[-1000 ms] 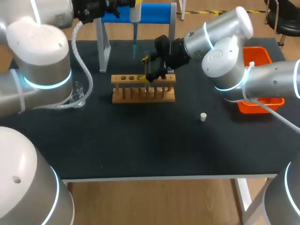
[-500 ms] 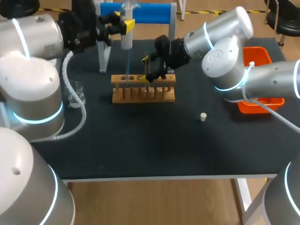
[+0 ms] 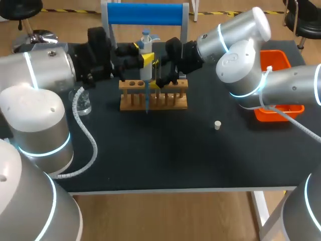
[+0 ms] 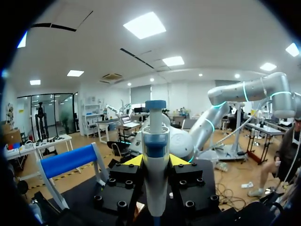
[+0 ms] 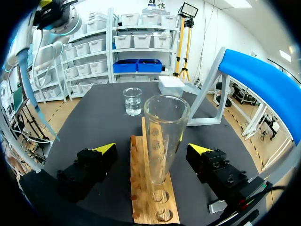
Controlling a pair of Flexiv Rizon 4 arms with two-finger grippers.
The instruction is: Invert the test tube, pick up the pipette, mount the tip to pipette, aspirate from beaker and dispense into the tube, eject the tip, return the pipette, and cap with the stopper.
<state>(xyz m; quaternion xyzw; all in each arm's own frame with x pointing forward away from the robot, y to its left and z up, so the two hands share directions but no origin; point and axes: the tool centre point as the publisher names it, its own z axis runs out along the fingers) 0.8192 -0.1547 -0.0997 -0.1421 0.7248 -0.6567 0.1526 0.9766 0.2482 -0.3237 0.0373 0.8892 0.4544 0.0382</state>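
My left gripper (image 3: 142,52) is shut on a white pipette (image 3: 146,50) with a blue cap, held upright over the wooden rack (image 3: 153,95). Its blue tip (image 3: 147,103) hangs down in front of the rack. In the left wrist view the pipette (image 4: 155,150) stands clamped between both yellow-tipped fingers. My right gripper (image 5: 153,149) is open, one finger on each side of a clear test tube (image 5: 162,134). The tube stands mouth-up in the rack (image 5: 153,197), apart from both fingers. A glass beaker (image 3: 83,100) sits left of the rack. A small white stopper (image 3: 217,125) lies to the right.
A blue-topped stand (image 3: 145,14) rises behind the rack. An orange bin (image 3: 275,63) sits at the table's right edge under my right arm. In the right wrist view a white box (image 5: 171,85) lies beyond the beaker (image 5: 132,100).
My left arm brought the pipette from up by the blue stand down and forward to the rack. The right arm kept still.
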